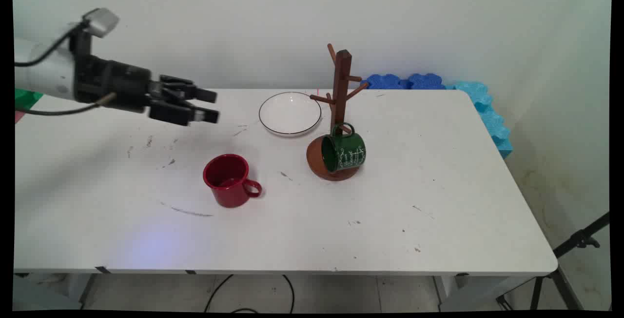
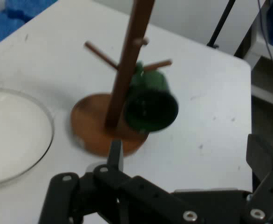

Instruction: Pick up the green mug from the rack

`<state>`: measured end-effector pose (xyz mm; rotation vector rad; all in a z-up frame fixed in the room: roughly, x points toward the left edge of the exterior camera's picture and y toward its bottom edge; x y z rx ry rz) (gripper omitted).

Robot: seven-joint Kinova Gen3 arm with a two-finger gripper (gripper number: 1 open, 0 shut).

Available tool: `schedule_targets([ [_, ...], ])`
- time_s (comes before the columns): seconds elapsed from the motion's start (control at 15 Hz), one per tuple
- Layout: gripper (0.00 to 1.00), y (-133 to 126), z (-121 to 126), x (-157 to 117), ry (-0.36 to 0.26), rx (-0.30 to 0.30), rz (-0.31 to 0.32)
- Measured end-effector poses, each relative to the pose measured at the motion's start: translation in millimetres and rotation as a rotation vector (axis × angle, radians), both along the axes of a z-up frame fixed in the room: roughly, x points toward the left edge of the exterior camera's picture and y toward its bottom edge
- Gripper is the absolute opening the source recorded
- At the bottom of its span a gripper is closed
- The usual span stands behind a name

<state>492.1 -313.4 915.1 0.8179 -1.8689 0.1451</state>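
Red mug [image 1: 229, 180] sits below empty end effector [image 1: 211, 105].

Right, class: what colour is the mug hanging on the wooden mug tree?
Dark green mug with white lettering, clearest in the main view.

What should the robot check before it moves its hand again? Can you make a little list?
1. Is the gripper empty? Ok: open, holding nothing, raised above the table.
2. Is the green mug on the wooden mug tree? Ok: its handle is hooked over a low peg.
3. Is the red mug upright? Ok: it stands apart from everything, handle to the picture's right.
4. Is the white plate out of the way? Ok: flat, beside the tree.
5. Is the red mug empty? Cannot tell.
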Motion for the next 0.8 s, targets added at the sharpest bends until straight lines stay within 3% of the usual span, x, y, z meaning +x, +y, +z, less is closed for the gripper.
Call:
schedule_targets([
  [0.33, 1.00, -5, -2, -71, -0.028, 0.006, -0.003],
  [0.8, 1.00, 0, -32, -147, -0.053, 0.039, 0.027],
])
